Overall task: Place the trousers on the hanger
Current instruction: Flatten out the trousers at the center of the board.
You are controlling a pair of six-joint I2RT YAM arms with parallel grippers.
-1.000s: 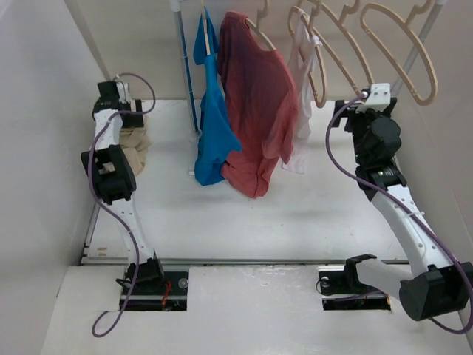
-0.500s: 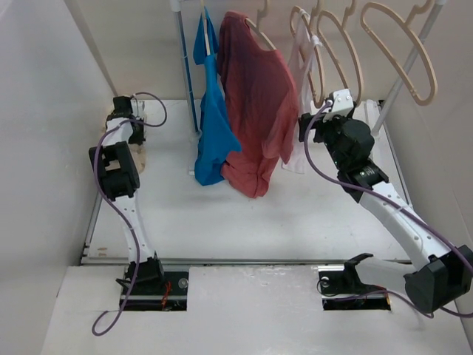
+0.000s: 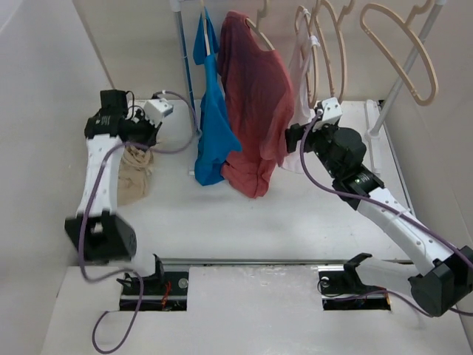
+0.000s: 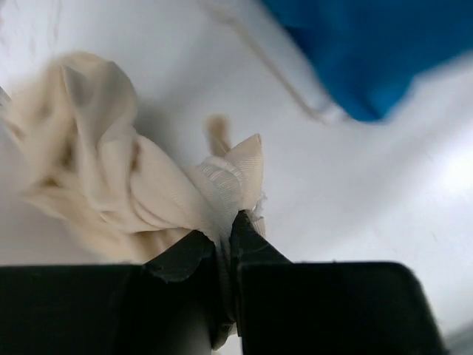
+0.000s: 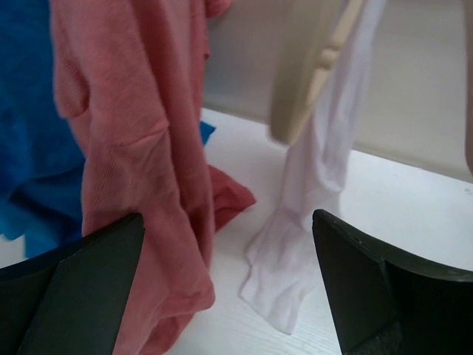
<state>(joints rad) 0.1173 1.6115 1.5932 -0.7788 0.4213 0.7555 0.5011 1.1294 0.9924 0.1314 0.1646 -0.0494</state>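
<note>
Thin wrinkled cream trousers [image 4: 100,174], softly bunched, pinched by left gripper [image 4: 228,231]

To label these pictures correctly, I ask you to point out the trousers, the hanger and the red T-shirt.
trousers [image 4: 111,177], left wrist view, on the bunched beige cloth.
hanger [image 5: 307,74], right wrist view, on its wide tan arm.
red T-shirt [image 3: 255,96], top external view, on the middle of its body.

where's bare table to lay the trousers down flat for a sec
The white tabletop is bare in front, from the hanging red T-shirt and blue shirt to the near rail. Crowded: back centre under those shirts, where the right gripper sits, and far left around the beige trousers in the left gripper.
</note>
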